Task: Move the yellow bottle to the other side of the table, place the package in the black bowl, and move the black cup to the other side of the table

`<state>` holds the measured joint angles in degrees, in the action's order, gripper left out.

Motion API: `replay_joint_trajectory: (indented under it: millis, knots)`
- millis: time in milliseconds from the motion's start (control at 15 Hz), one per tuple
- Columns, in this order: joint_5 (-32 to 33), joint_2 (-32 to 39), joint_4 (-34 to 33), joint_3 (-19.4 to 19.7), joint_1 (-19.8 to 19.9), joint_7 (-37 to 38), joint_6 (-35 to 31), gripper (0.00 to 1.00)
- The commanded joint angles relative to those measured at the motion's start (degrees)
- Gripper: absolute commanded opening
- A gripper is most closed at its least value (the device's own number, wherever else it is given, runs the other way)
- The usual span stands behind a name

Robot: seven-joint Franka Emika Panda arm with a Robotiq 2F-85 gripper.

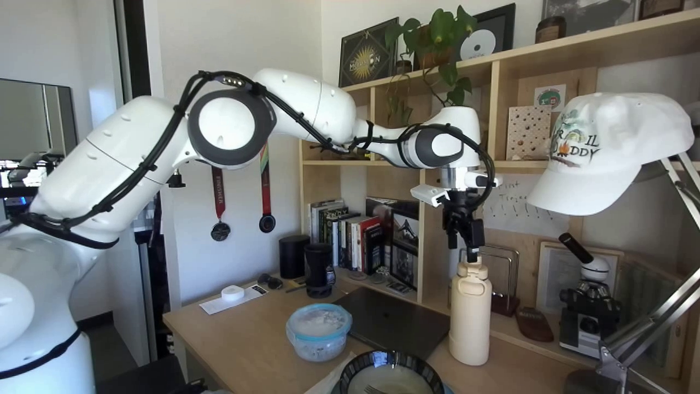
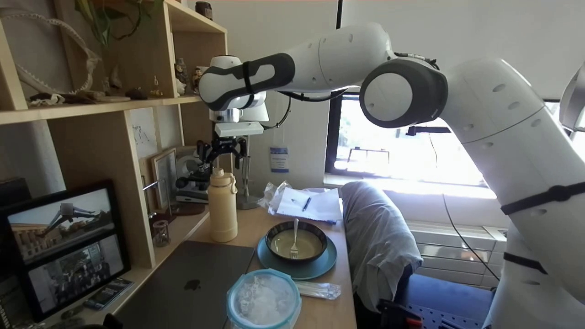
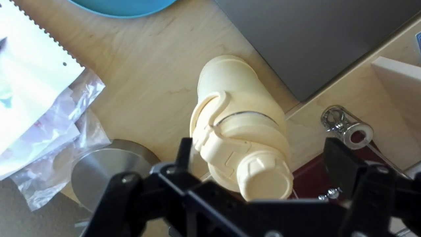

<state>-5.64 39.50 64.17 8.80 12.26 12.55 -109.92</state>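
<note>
The yellow bottle stands upright near the shelf, beside the laptop. It also shows in an exterior view and in the wrist view. My gripper is directly above it, pointing down. In the wrist view the gripper is open, its fingers on either side of the cap with gaps to it. The black bowl stands on a blue plate with a fork in it; it is partly cut off in an exterior view. A clear-wrapped package lies beside the plate. The black cup stands at the far end.
A closed laptop and a blue-lidded container lie near the bottle and bowl. A lamp with a cap, a microscope and a metal rack are close to the gripper. Papers lie behind the bowl.
</note>
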Motion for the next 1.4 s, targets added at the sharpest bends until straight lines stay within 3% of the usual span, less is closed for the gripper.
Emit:
replay_joint_trajectory:
  millis: [0, 133, 200, 733, 1000, 1333]
  knots:
    - [-0.71, 5.11, -8.58, -1.10, 1.79, -1.23, 2.41, 1.00]
    - [-0.77, 6.99, -11.29, -1.50, 2.28, -1.21, 3.10, 1.00]
    - [-0.91, 7.78, -12.46, -1.80, 2.54, -1.30, 3.42, 0.77]
    - [-0.83, 11.32, -18.16, -2.74, 3.01, -1.35, 4.44, 0.20]
    - [-0.67, 11.90, -19.59, -2.71, 3.18, -1.33, 6.92, 0.20]
    - [-0.39, 10.92, -21.79, -2.52, 3.24, -0.66, 15.31, 0.20]
